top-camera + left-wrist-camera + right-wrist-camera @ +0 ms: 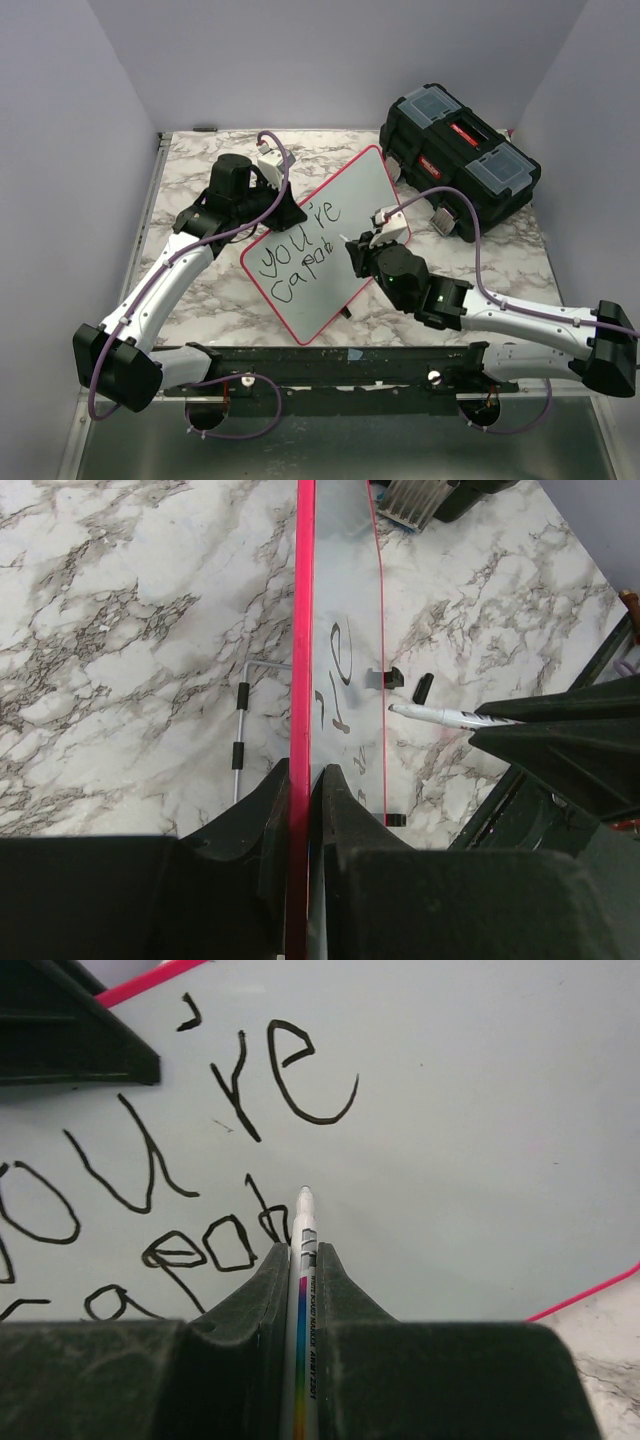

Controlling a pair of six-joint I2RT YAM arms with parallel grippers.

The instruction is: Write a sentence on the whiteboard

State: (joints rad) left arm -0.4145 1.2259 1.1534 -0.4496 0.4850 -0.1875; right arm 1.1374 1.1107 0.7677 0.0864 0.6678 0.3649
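Marble table (190,290) carried the whiteboard (365,195), tilted up at mid-table just in front of the black toolbox (460,150). My left arm reached forward with a bent elbow, its left gripper (304,772) pinched onto the board's red rim. My right arm stretched in low from the right, the right gripper (303,1252) clamped on a marker (305,1300) whose tip pointed at the sentence (150,1190), so far "you're" over "capab". Only the left wrist view showed the board edge-on; only the right wrist view showed the strokes close up.
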